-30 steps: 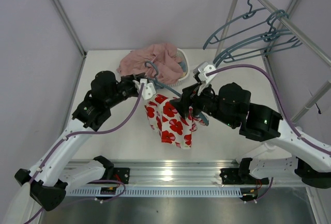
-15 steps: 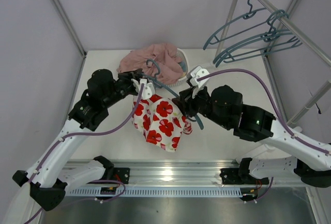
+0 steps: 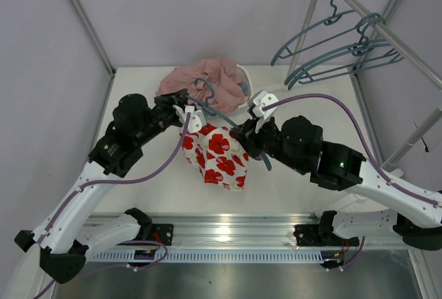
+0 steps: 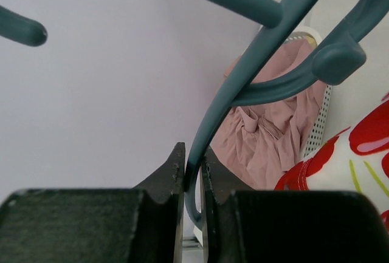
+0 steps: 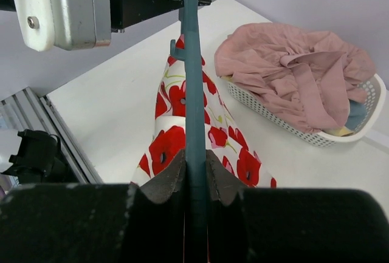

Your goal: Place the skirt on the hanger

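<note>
The teal-grey hanger (image 3: pixel 222 117) is held off the table between both arms. My left gripper (image 3: pixel 188 100) is shut on it at its left end; the thin bar sits pinched between the jaws (image 4: pixel 193 166). My right gripper (image 3: pixel 247 139) is shut on one sloping arm of the hanger (image 5: pixel 194 81), with the jaws (image 5: pixel 196 167) tight on both sides of it. The skirt (image 3: pixel 217 154), white with red flowers, hangs from the hanger and drapes down to the table (image 5: pixel 176 129); its edge shows at the right of the left wrist view (image 4: pixel 346 160).
A white perforated basket (image 3: pixel 243 78) at the back holds a plain dusty-pink garment (image 3: pixel 207 78) that spills over its rim (image 5: pixel 298 75). Several spare hangers (image 3: pixel 331 43) hang on a slanted rail (image 3: pixel 387 33) at the back right. The metal frame rail (image 3: pixel 228 230) runs along the near edge.
My right gripper has closed onto the hanger's arm. Hanger and skirt have shifted left and back, and the skirt now hangs more bunched under the hanger.
</note>
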Available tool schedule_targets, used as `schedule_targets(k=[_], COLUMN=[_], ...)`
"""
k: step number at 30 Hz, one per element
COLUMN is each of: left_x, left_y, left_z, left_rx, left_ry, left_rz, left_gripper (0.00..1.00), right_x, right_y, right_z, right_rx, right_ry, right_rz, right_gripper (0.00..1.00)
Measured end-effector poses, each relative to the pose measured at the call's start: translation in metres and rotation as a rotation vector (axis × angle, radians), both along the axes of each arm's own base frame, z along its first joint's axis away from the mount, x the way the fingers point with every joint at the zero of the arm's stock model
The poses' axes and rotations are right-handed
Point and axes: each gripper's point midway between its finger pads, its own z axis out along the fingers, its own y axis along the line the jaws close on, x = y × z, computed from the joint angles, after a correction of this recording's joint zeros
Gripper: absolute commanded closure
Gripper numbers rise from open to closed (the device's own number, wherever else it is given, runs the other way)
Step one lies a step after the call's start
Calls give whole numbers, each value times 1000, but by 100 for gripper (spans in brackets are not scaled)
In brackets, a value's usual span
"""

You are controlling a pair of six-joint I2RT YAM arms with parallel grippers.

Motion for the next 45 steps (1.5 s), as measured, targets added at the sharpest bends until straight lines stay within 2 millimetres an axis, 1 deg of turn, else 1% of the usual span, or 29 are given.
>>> schedule_targets(k=[2,3,5,7,8,10,12,15,17,18,20,22,26,28,31,34,38,41,45], left_x=[-1,-2,-2,-3,-3,-4,-7,-16,-25,-31,-43,-54,-64,-63,-56,-47,-40,-40,-48], left_y=[0,0,-2,-3,-4,-4,-4,0,3,5,9,14,20,23,26,32,39,43,51], left_z=[5,6,10,14,16,24,39,72,88,94,105,114,127,134,140,138,133,132,132], left_rx=[-14,-19,-47,-86,-113,-173,-234,-327,-369,-388,-423,-465,-558,-614,-685,-740,-782,-803,-829], left_ry=[-12,-16,-15,-7,4,20,19,-17,-41,-54,-69,-79,-68,-51,-19,12,39,45,40], left_rz=[0,-1,-1,4,7,13,17,7,-9,-19,-40,-56,-60,-42,2,66,126,145,159], left_gripper=[86,80,78,61,47,36,25,19,18,15,14,12,9,9,7,6,5,5,5], right_x=[0,-1,-1,-1,0,3,6,11,13,15,18,20,19,16,11,4,-5,-10,-10], right_y=[-1,-1,-3,-6,-8,-12,-15,-22,-26,-28,-32,-37,-49,-55,-64,-77,-100,-118,-140], right_z=[1,2,1,-3,-8,-18,-23,-29,-33,-34,-36,-39,-45,-46,-50,-59,-69,-71,-81], right_rx=[12,20,37,53,50,38,25,1,-11,-16,-18,-15,-2,1,5,-10,-40,-45,-41], right_ry=[-3,-5,-6,-7,-6,0,2,6,11,14,16,21,33,38,48,68,95,116,133], right_rz=[-1,-2,-10,-20,-28,-56,-84,-127,-154,-170,-200,-229,-291,-326,-391,-472,-566,-636,-741], right_gripper=[100,100,100,100,100,100,100,100,100,100,100,100,100,100,100,100,100,100,100])
